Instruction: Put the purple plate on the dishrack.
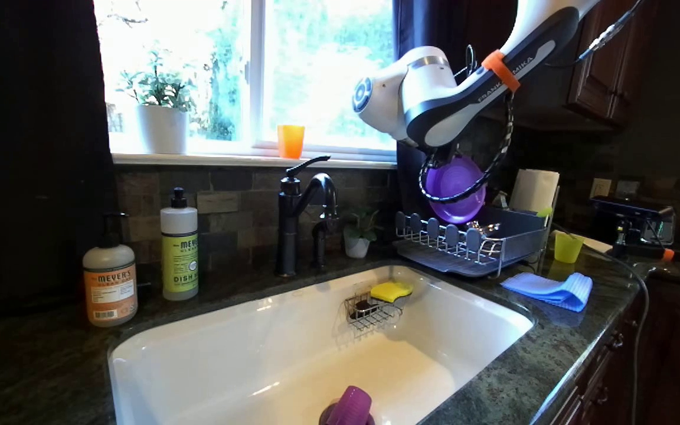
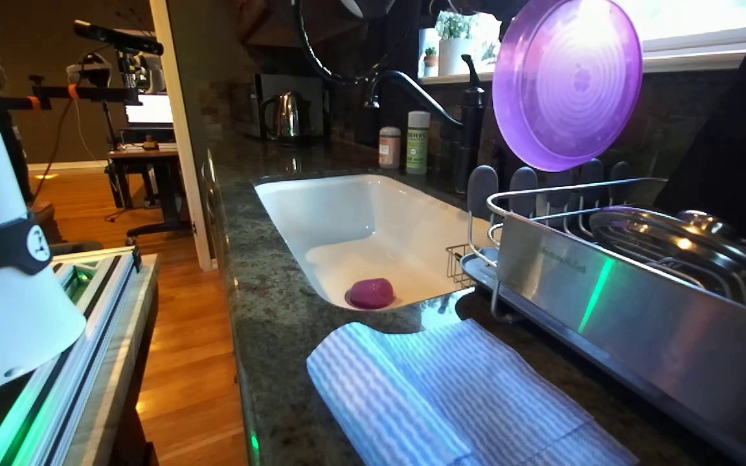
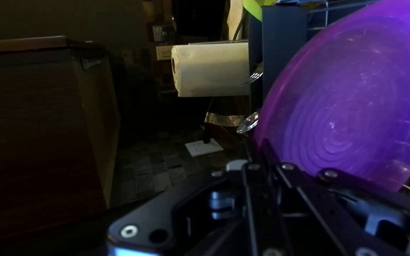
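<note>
The purple plate [image 1: 459,175] is held on edge, nearly upright, over the dishrack [image 1: 526,236]. The plate also shows in an exterior view [image 2: 567,84] and large at the right of the wrist view [image 3: 336,106]. My gripper [image 3: 257,146] is shut on the plate's rim. In an exterior view the gripper [image 1: 445,156] is at the plate's top, partly hidden by the arm and cable. The dishrack [image 2: 690,323] has grey prongs along its sink side. The plate's lower edge is close to the prong tops; I cannot tell whether it touches the rack.
Shiny metal cookware [image 2: 664,236] lies in the rack. The faucet [image 1: 288,230] and a small potted plant [image 1: 356,245] stand beside it. A blue cloth [image 1: 552,289], a green cup [image 1: 568,248] and a paper roll [image 3: 210,71] are near. A purple cup [image 1: 352,406] lies in the sink.
</note>
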You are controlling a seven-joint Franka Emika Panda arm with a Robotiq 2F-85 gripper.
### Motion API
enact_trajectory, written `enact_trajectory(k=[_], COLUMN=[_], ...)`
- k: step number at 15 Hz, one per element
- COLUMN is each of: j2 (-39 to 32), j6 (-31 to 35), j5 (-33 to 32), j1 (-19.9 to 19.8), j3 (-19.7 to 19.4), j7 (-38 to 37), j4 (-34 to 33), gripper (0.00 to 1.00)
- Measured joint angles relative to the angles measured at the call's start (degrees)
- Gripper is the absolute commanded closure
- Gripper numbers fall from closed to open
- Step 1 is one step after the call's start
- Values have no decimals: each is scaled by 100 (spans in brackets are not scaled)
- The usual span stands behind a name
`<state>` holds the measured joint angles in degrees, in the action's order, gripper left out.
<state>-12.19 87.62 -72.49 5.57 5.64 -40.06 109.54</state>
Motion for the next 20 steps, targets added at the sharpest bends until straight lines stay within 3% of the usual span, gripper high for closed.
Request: enact_trajectory(k=[20], j2=[-440], j6=[95], j5=[227], j1=[71], j3=[29], j7=[-479], j4=[-342], gripper=[99])
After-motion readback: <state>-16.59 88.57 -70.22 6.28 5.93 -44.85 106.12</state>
